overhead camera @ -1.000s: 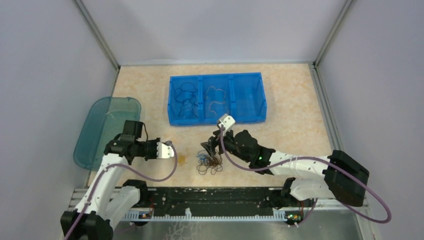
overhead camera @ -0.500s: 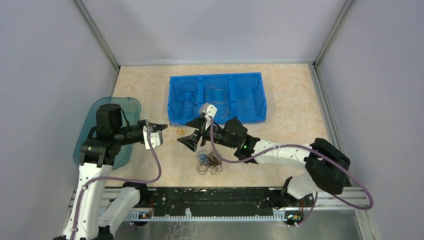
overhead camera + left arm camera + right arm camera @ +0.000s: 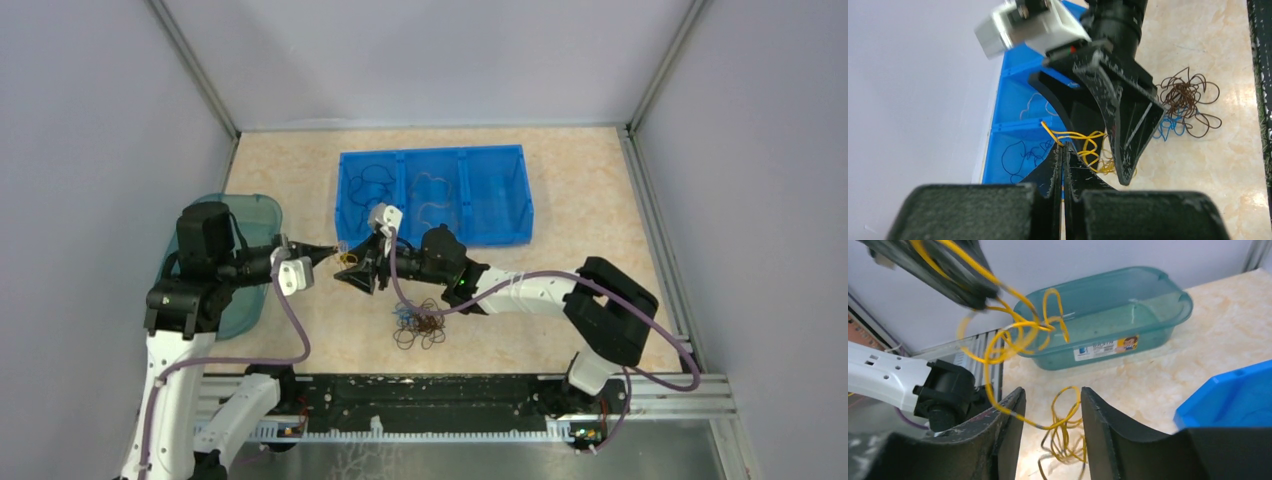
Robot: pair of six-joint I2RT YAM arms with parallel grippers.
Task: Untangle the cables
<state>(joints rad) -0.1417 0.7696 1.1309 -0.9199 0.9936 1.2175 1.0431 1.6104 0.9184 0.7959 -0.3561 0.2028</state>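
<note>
My left gripper [image 3: 328, 250] is shut on a yellow cable [image 3: 1083, 142], held off the table in front of the blue bin; the pinch shows at its tips [image 3: 1064, 146]. The yellow cable [image 3: 1018, 332] hangs from it in loops. One loop [image 3: 1063, 410] passes between the fingers of my right gripper [image 3: 1053, 391], whose jaws stand apart without clamping it. The right gripper [image 3: 354, 279] faces the left one closely. A tangle of brown and blue cables [image 3: 420, 325] lies on the table on the near side of the right gripper, also showing as the brown tangle [image 3: 1188, 97].
A blue three-part bin [image 3: 520, 195] at the back holds dark cables in its left part and lighter ones in the middle. A teal tub [image 3: 225, 215] stands at the left beside my left arm. Grey walls close the table in on three sides.
The left gripper rose and moved slightly toward the back with the yellow cable. The right gripper left the brown-blue tangle, moved left to the hanging cable, and its jaws narrowed around a loop.
</note>
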